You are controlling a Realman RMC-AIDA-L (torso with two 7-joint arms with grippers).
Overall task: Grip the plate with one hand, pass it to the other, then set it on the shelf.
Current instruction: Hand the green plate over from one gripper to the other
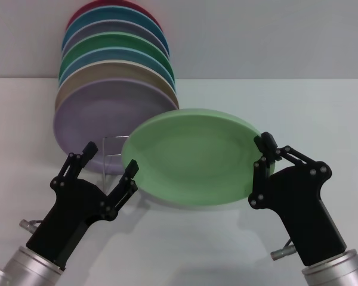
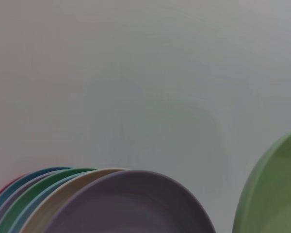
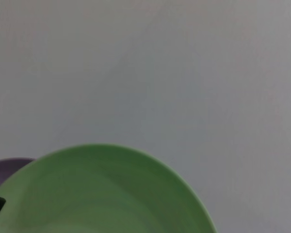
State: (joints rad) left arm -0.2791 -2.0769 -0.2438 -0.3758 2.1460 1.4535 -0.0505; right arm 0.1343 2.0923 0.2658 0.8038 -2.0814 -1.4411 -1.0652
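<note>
1. The right gripper [image 1: 261, 156] is clamped on the right rim of the light green plate [image 1: 194, 156], holding it tilted above the white table [image 1: 227, 250].
2. The left gripper [image 1: 110, 164] stands spread wide; one fingertip is just beside the plate's left rim.
3. Behind them, the wire shelf [image 1: 110, 154] carries a row of upright plates, the lilac plate [image 1: 95, 122] foremost.
4. Bare tabletop lies to the right.

Left gripper [image 1: 110, 162] fingers spread; right gripper [image 1: 264, 156] fingers clamped.

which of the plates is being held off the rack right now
The light pastel-green plate, held tilted in the right end effector by its rim. The lilac plate and the others behind it stand in a row; the left end effector is open.
</note>
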